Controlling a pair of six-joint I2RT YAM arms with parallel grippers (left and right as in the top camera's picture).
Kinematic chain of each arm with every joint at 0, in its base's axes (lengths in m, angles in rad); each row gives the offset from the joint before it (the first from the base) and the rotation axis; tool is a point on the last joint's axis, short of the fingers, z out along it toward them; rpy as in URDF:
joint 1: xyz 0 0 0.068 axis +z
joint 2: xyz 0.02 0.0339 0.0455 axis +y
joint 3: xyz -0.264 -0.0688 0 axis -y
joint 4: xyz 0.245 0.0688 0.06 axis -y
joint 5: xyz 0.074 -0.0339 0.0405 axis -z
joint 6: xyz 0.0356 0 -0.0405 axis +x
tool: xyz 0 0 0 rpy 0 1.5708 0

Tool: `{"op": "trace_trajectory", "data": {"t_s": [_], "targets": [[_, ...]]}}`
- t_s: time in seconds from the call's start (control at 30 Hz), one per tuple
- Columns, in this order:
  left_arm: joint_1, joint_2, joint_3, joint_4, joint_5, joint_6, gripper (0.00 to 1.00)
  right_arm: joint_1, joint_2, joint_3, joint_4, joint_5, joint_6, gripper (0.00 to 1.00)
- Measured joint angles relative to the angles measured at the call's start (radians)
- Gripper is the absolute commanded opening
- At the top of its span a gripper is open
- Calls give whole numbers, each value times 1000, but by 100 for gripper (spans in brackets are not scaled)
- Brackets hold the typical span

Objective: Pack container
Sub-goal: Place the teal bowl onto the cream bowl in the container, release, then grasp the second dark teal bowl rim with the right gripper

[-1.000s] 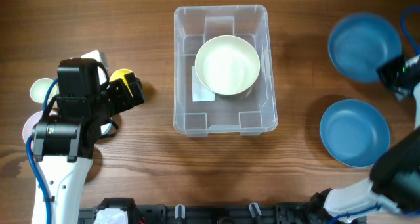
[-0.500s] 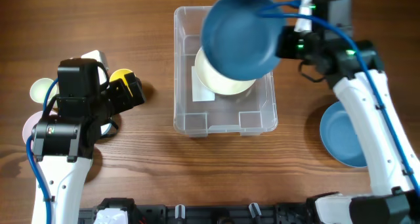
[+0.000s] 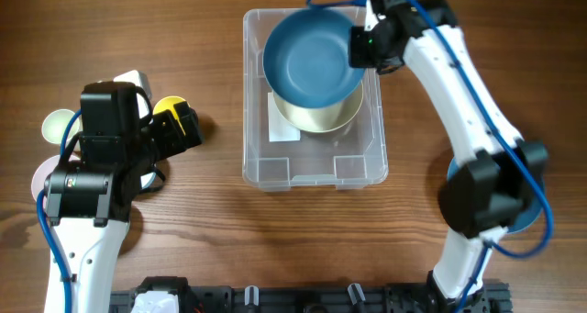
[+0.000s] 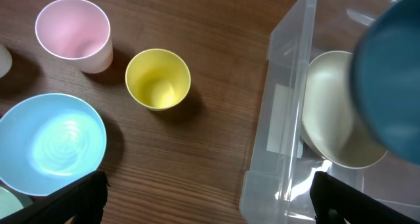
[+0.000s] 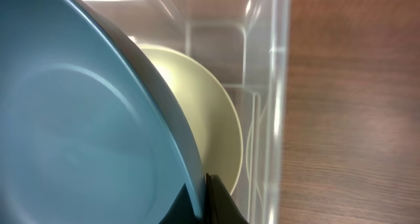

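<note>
Jaws: right gripper (image 3: 362, 45) pinches blue bowl (image 3: 307, 65) rim above container (image 3: 312, 171); left gripper (image 4: 207, 192) spread wide, empty, beside container. Level bowl, centre over cream bowl (image 3: 323, 118) inside container, lower, release.

- Wooden table (image 3: 183, 38), brown with plain grain, under everything
- Dark blue bowl (image 3: 307, 61), tilted, up over the far half of the container (image 3: 257, 157) and covering part of the bowl below it
- Cream bowl (image 3: 321, 120) upright inside the container, its near rim showing below the blue one
- Second dark blue bowl (image 3: 526, 217) on the table at the right, mostly hidden
- Yellow cup (image 4: 157, 78), upright, left of the container and apart from it
- Pink cup (image 4: 72, 33), upright, near the yellow one
- Light blue bowl (image 4: 49, 142), just beside both cups
- Pale cup (image 3: 57, 125) at the far left
</note>
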Motion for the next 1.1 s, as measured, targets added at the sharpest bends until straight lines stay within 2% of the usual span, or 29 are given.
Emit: {"op": "trace_trajectory", "data": {"t_s": [0.07,0.1,0.13,0.2,0.23,0.53,0.57,0.6,0.63,0.7,0.87,0.93,1.03,1.1], "targets": [[0,0,0,0,0,0,100,0,47,0,0,0,0,4],[0,0,0,0,0,0,100,0,64,0,1,0,0,8],[0,0,0,0,0,0,100,0,77,0,6,0,0,13],[0,0,0,0,0,0,100,0,84,0,27,-1,-3,32],[0,0,0,0,0,0,100,0,84,1,35,-3,0,36],[0,0,0,0,0,0,100,-2,17,1,28,43,34,40],[0,0,0,0,0,0,100,-5,-21,1,19,72,57,41],[0,0,0,0,0,0,100,-16,-95,1,8,109,91,50],[0,0,0,0,0,0,100,-33,-155,1,2,127,112,50],[0,0,0,-1,0,0,100,-86,-276,2,-40,147,161,50],[0,0,0,-1,0,0,100,-328,-528,25,-263,170,312,52],[0,0,0,-1,0,0,100,-404,-566,26,-380,162,359,53],[0,0,0,-1,0,0,100,-497,-587,17,-463,159,394,54],[0,0,0,-2,0,0,100,-565,-616,-12,-478,156,399,62]]}}
